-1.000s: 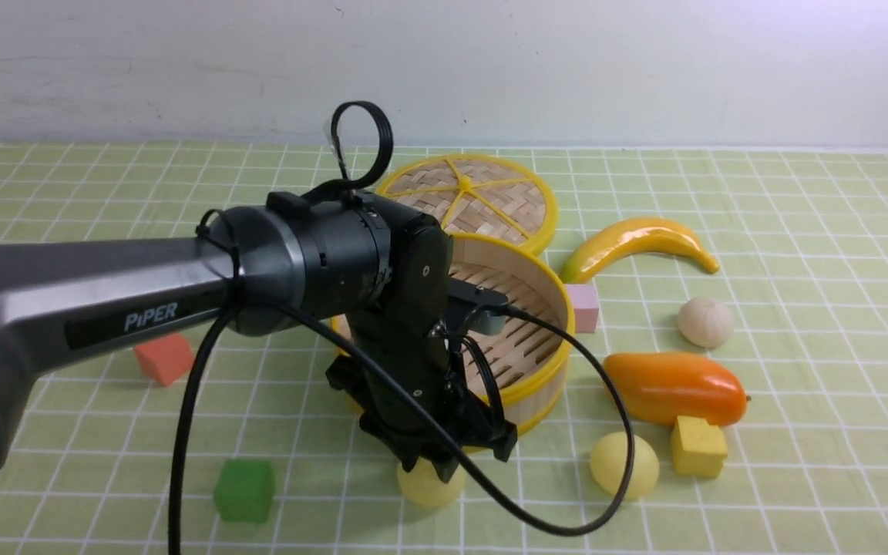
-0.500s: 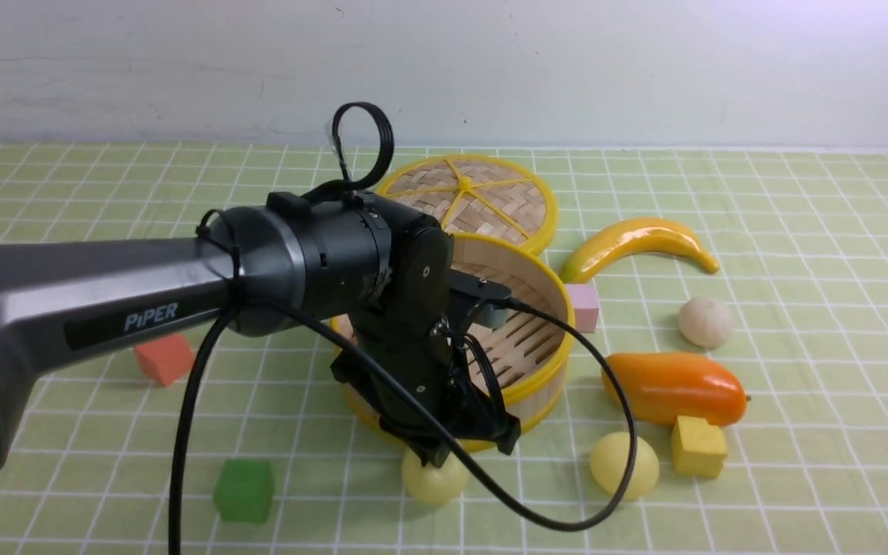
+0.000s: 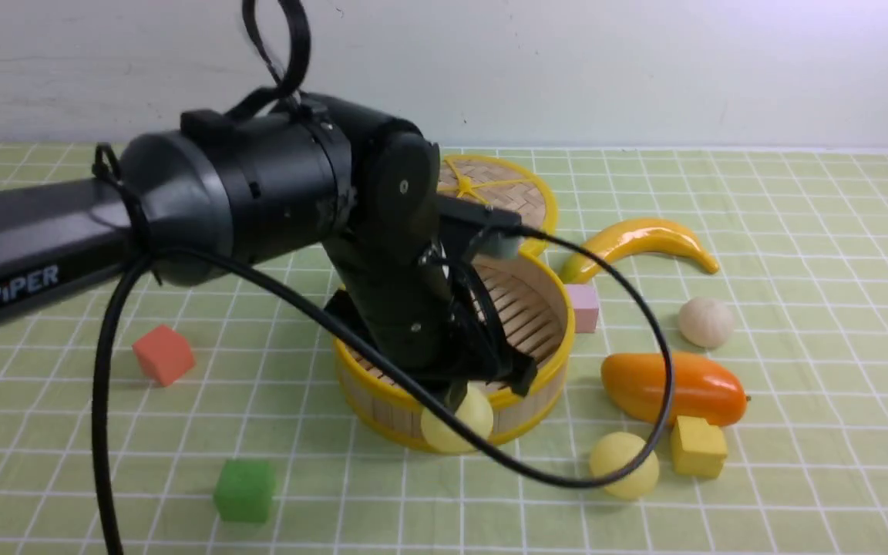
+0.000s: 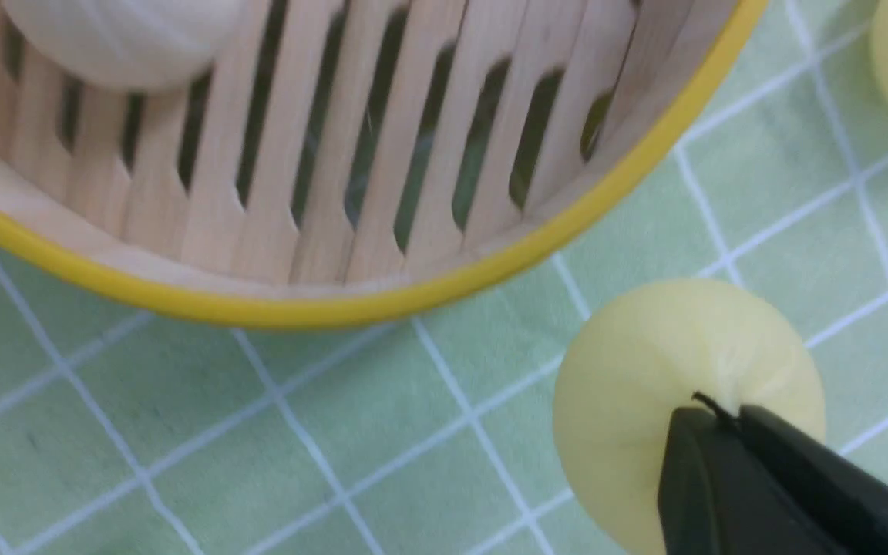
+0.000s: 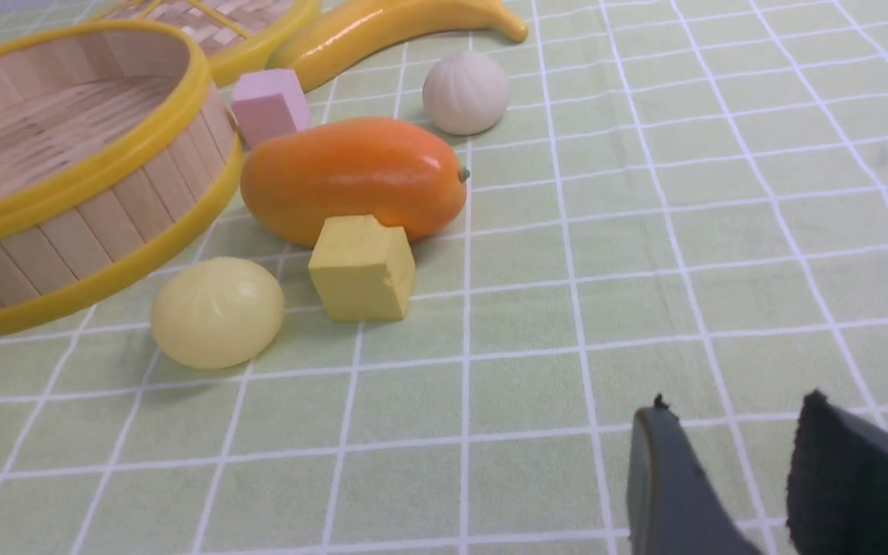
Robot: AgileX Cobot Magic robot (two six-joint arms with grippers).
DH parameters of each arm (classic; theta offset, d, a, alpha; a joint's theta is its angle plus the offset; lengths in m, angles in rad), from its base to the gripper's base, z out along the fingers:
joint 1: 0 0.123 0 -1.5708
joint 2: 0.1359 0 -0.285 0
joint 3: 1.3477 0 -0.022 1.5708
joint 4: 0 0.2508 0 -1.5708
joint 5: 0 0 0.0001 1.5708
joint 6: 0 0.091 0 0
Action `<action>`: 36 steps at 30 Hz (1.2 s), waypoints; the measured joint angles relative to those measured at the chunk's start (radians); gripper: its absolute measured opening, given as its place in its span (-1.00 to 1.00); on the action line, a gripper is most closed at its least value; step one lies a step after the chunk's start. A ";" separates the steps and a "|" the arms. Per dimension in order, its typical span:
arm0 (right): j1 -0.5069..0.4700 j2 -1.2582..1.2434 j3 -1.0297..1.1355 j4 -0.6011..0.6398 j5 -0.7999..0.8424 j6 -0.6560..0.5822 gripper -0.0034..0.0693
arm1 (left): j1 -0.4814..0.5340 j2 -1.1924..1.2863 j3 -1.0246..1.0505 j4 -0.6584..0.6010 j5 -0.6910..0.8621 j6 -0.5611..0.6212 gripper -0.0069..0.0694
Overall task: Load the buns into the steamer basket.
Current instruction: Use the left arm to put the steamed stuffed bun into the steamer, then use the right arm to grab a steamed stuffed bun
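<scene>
My left gripper (image 3: 455, 397) is shut on a smooth pale yellow bun (image 3: 459, 424) and holds it off the cloth, just in front of the steamer basket's near rim (image 3: 544, 378). In the left wrist view the jaws (image 4: 729, 416) pinch that bun (image 4: 644, 370) beside the basket rim (image 4: 336, 308). An off-white bun (image 4: 120, 38) lies inside the basket. A second yellow bun (image 3: 623, 465) lies on the cloth right of the basket. Another off-white bun (image 3: 706, 322) lies further right. My right gripper (image 5: 737, 405) is open and empty over bare cloth.
An orange mango (image 3: 671, 388), a yellow cube (image 3: 697, 445), a pink cube (image 3: 583, 307) and a banana (image 3: 637, 243) lie right of the basket. The woven lid (image 3: 502, 193) lies behind it. A red cube (image 3: 163, 354) and a green cube (image 3: 243, 489) lie to the left.
My left gripper has risen from the cloth with the yellow bun in it, up to the height of the basket's near wall. The left arm has lifted with it.
</scene>
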 joint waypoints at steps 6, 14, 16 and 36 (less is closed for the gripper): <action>0.000 0.000 0.000 0.000 0.000 0.000 -0.25 | 0.054 0.084 -0.089 0.014 -0.099 0.021 -0.85; 0.000 0.000 0.000 0.000 0.000 0.000 -0.25 | 0.088 0.242 -0.119 0.034 -0.139 0.022 -0.81; 0.000 0.000 0.000 0.000 0.000 0.000 -0.25 | 0.088 0.243 -0.123 0.039 -0.147 0.022 -0.71; 0.000 0.000 0.000 0.000 0.000 0.000 -0.25 | 0.088 -0.332 0.079 -0.034 -0.145 0.021 -0.81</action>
